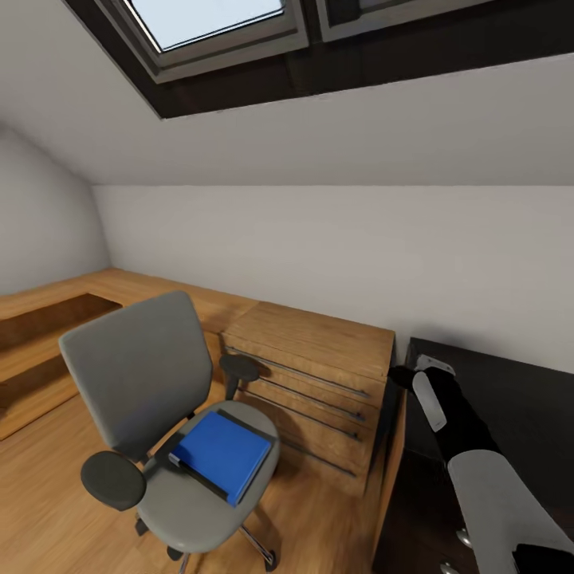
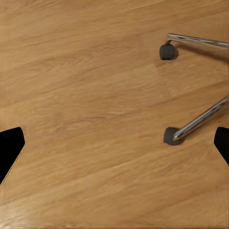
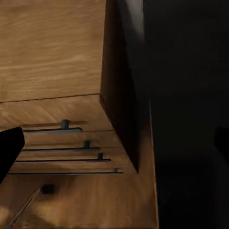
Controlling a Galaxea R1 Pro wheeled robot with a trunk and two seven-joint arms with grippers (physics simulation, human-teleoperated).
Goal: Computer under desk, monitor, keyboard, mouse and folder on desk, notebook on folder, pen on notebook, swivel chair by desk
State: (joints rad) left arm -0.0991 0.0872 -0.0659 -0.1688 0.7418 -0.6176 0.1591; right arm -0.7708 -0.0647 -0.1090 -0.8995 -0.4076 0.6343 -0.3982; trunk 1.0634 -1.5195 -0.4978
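Note:
The swivel chair (image 1: 151,383), grey with black armrests, stands on the wooden floor at the lower left of the head view. On its seat lies the blue folder (image 1: 223,454), flat. The desk (image 1: 518,399) shows its black top at the right, and my right arm (image 1: 470,446) reaches over its near corner. My right gripper (image 3: 114,143) is open between the wooden drawers (image 3: 62,143) and the dark desk (image 3: 191,95). My left gripper (image 2: 114,145) is open above the floor, beside the chair's chrome spokes (image 2: 200,119). The computer, monitor, keyboard, mouse, notebook and pen are out of view.
Low light wooden shelving (image 1: 48,319) runs along the left wall and ends in a drawer unit (image 1: 319,383) that stands a narrow gap away from the desk. A sloped ceiling with a skylight (image 1: 207,24) hangs overhead. Two casters (image 2: 167,50) rest on the floor.

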